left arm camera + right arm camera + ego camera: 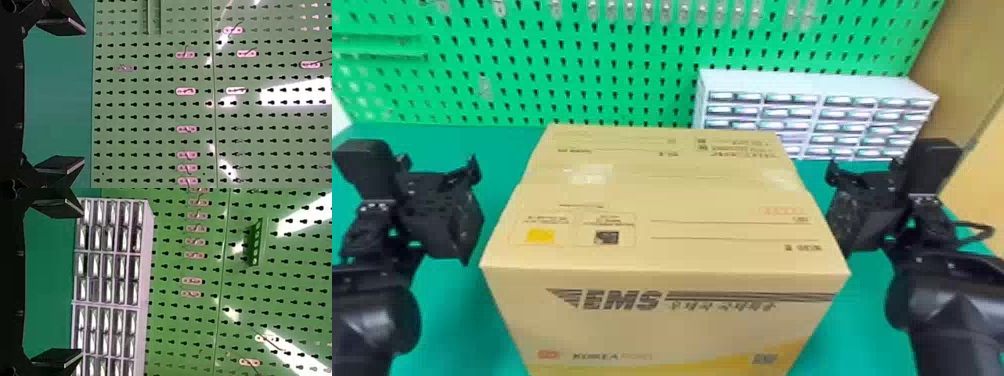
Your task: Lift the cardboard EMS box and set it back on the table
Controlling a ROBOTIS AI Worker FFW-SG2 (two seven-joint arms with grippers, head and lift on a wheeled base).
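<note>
The cardboard EMS box (657, 200) stands upright in the middle of the green table (447, 315), its lettered side facing me. Left of it in the head view is my left gripper (469, 210), with a gap between it and the box. My right gripper (834, 210) is close beside the box's right side; whether it touches cannot be told. In the left wrist view my left gripper (80, 96) has its two fingers wide apart and nothing between them. The right wrist view has my right gripper (78, 284) likewise spread, holding nothing.
Behind the table rises a green pegboard (612, 65) with small hooks. A white cabinet of little drawers (812, 87) stands at the back right, behind the box. A tan panel (977, 75) borders the right side.
</note>
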